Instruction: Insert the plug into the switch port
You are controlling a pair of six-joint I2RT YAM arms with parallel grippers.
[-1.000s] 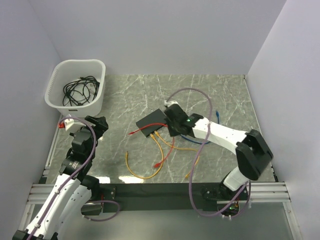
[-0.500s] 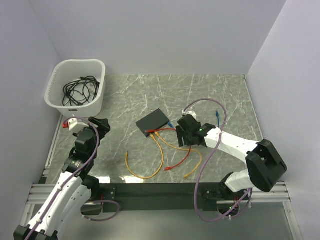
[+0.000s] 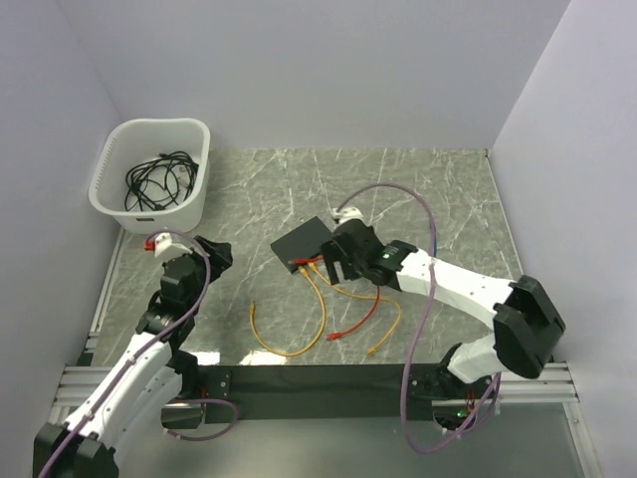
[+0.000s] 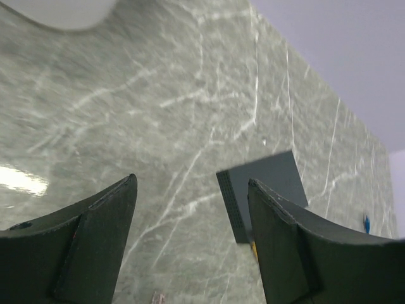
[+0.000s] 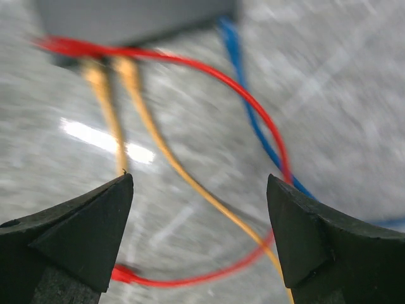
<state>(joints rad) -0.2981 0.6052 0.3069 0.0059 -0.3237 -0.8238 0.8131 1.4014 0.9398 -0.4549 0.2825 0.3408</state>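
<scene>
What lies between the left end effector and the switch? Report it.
Nothing but bare marble tabletop lies between the left end effector and the switch. The top external view shows this, and the left wrist view agrees.

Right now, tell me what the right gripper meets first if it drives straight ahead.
The right gripper would likely meet a yellow cable on the table first, with the switch beyond; blur leaves depth unsure.

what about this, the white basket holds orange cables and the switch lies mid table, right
Not quite: the basket holds black cables, not orange, as the top view shows. The switch does lie mid table.
</scene>
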